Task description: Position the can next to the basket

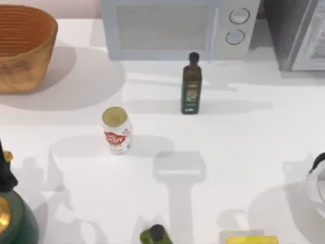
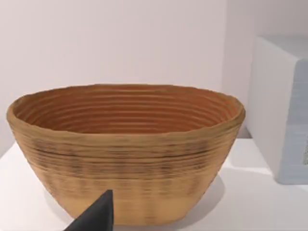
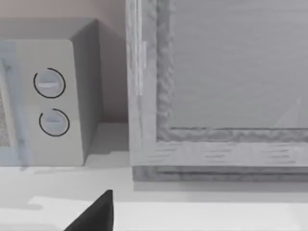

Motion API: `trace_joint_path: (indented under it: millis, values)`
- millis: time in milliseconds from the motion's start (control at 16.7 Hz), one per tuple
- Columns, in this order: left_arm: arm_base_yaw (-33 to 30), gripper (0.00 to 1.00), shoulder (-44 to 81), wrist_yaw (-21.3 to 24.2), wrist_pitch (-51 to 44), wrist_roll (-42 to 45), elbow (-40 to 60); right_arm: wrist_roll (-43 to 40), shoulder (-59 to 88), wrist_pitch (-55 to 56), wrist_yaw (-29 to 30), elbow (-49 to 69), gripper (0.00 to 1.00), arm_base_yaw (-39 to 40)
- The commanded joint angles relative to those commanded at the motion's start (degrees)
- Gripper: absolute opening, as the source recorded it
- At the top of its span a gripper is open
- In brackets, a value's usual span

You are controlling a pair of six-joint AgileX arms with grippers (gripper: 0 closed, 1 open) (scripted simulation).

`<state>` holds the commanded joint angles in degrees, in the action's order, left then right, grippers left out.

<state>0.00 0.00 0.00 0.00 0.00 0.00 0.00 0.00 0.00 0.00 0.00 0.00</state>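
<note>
The can (image 1: 116, 130) is white with red lettering and a pale gold top. It stands upright on the white table, left of centre in the top view. The basket (image 1: 23, 48) is a wide, tan-orange woven bowl at the table's far left corner, well apart from the can. In the left wrist view the basket (image 2: 125, 154) faces the camera, ribbed inside. A dark tip of my left gripper (image 2: 94, 219) sits low in front of it. A dark tip of my right gripper (image 3: 96, 214) shows before the microwave's dials and a grey appliance.
A dark green-labelled bottle (image 1: 191, 84) stands right of the can. A microwave (image 1: 177, 28) and a grey appliance (image 1: 299, 33) line the back. Along the front are a green and gold object (image 1: 12, 218), an olive bottle top (image 1: 155, 235), a yellow item (image 1: 251, 239) and a white vessel (image 1: 315, 203).
</note>
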Motion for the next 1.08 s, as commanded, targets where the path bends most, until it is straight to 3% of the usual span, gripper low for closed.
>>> trace_joint_path:
  millis: [240, 480, 780, 1080]
  values:
    - [-0.32, 1.0, 1.18, 0.24, -0.24, 0.28, 2.9, 0.0, 0.0, 0.0, 0.0, 0.0, 1.0, 0.0]
    - [-3.02, 1.0, 10.83, 1.41, -2.79, 2.31, 13.07, 0.0, 0.0, 0.0, 0.0, 0.0, 1.0, 0.0]
    - [-8.63, 1.0, 32.45, 3.1, -11.62, 6.72, 35.05, 0.0, 0.0, 0.0, 0.0, 0.0, 1.0, 0.0]
    - [-14.54, 1.0, 61.39, 3.88, -26.54, 11.39, 62.73, 0.0, 0.0, 0.0, 0.0, 0.0, 1.0, 0.0]
